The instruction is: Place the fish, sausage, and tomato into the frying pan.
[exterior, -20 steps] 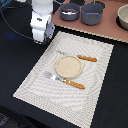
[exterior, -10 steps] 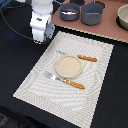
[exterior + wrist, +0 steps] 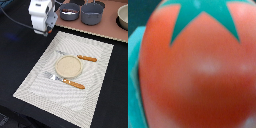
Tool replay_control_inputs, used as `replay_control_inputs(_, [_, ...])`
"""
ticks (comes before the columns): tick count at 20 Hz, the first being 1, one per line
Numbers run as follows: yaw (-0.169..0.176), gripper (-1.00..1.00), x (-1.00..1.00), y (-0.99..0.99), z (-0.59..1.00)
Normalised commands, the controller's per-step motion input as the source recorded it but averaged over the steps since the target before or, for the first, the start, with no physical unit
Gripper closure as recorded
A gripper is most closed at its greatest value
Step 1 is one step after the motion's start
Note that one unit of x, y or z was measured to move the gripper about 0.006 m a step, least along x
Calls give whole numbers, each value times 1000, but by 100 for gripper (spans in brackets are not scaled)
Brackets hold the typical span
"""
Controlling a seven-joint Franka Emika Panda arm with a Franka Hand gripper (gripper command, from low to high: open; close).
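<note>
- hand [image 3: 48,31]: hangs over the bench's [image 3: 20,55] far-left area, just off the far-left corner of the striped placemat [image 3: 95,85]. Fingers are hidden in the exterior view; in the wrist view the tomato [image 3: 198,70] fills the frame, red with a green star calyx, so the hand is gripping it.
- frying pan [image 3: 69,11]: far edge of the bench, on a tan mat, beside the hand.
- mid-bench: beige plate [image 3: 67,66] centred on the placemat, orange-handled cutlery on either side.
- taller grey pot [image 3: 92,13]: just beside the pan.
- beige bowl [image 3: 123,16]: far-right corner.
- fish, sausage: can't make them out.
</note>
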Motion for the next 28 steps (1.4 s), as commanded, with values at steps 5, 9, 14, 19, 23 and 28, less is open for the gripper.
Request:
replay_control_inputs(5, [-39,100,340,991,958])
replay_control_inputs(9, [-23,100,506,984,600])
replay_control_inputs(14, [-25,100,562,858,118])
replay_control_inputs(19, [-30,100,595,613,-178])
replay_control_inputs(23, [-30,100,503,504,-286])
replay_control_inputs(28, [-15,100,251,469,-313])
